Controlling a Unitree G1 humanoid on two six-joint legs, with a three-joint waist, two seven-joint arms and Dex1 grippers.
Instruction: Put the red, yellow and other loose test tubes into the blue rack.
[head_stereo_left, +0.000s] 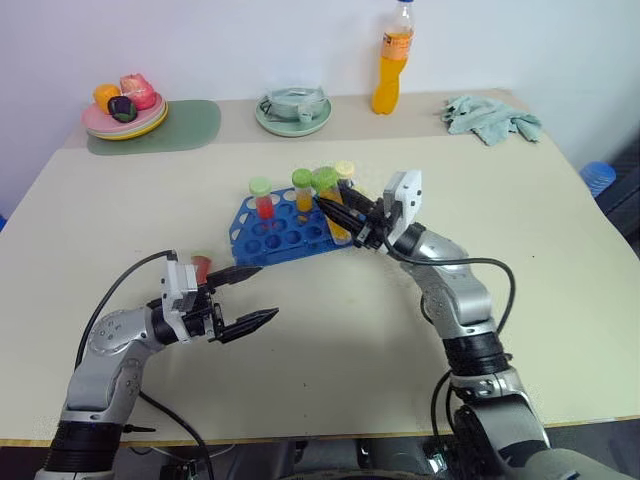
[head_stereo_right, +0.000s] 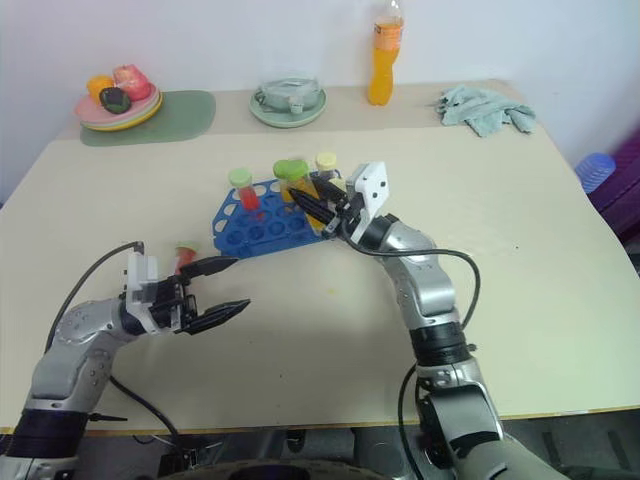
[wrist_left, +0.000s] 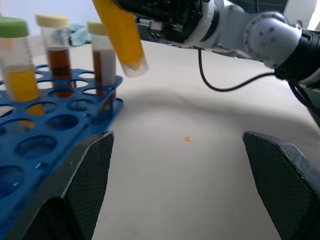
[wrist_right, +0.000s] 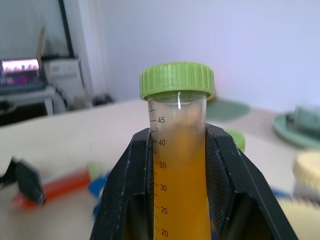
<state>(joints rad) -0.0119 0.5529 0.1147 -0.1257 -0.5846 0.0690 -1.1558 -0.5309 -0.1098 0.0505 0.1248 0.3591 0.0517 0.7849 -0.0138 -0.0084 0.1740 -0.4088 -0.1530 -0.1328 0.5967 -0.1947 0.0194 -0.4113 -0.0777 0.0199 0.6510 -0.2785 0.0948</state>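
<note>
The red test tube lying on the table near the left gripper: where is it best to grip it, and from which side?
The red test tube lies flat on the table, left of the blue rack. Probably best to grip mid-body, coming from above with fingers across its length. The open left gripper is nearest.

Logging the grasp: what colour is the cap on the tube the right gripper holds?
Green cap, seen best in the right wrist view.
</note>
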